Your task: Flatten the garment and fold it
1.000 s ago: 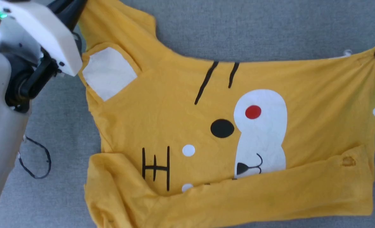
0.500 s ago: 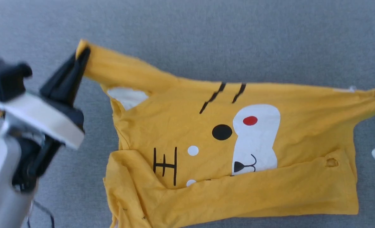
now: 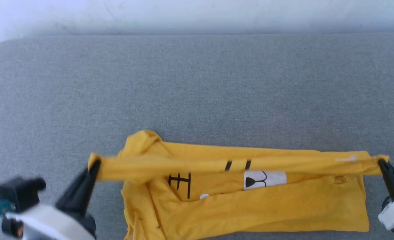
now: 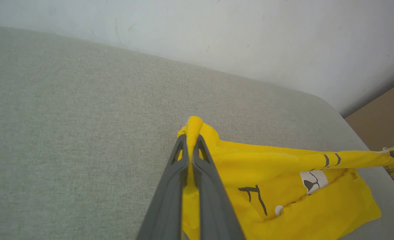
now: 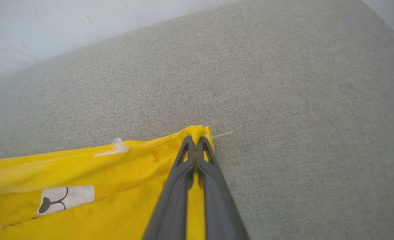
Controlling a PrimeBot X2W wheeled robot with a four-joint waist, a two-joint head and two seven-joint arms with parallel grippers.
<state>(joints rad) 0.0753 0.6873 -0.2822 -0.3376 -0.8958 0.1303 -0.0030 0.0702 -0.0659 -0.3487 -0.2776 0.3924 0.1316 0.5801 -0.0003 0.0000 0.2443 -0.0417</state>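
- Left pincer: jaws closed tight on one upper corner of the garment, with yellow fabric pinched between the fingers.
- Right pincer: jaws closed tight on the opposite upper corner.
- Garment: the upper edge is stretched taut between both pincers. The rest lies crumpled on the grey desk, on the side near the robot.
- Print: white muzzle and black stripes are partly visible below the taut edge.
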